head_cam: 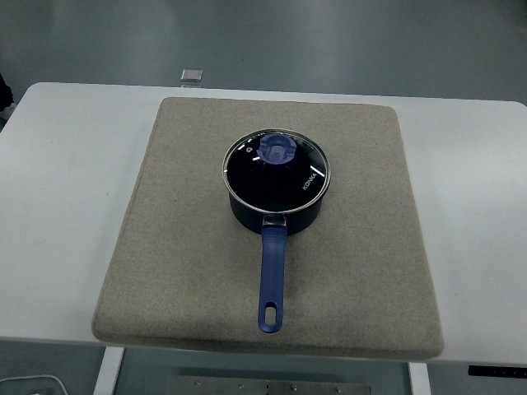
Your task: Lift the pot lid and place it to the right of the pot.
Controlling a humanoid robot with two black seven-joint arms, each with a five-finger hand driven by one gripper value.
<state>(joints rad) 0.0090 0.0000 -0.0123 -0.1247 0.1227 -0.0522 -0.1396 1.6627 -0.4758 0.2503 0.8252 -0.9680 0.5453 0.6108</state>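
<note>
Sitting near the middle of the grey mat (206,271), the pot (276,216) is keeping its long blue handle (272,276) pointed at the table's near edge. The lid (277,173) is resting flat on the rim, closing the pot fully, and its blue knob (277,150) is standing up toward the lid's far side. That knob is looking like the natural place to take hold, being raised clear of the glass.

Neither robot hand is showing anywhere over the table (66,206), so nothing can be said of how their fingers are standing. Judging by this, the lift is not yet begun.

Mat to the right of the pot is lying bare, offering a soft landing spot for the lid; the padding is probably there to stop glass from knocking on the hard top. With the handle pointing at the near edge, it is leaving that right side unobstructed. A small grey square object (192,75) is lying on the floor beyond the far edge, well apart from the work.
</note>
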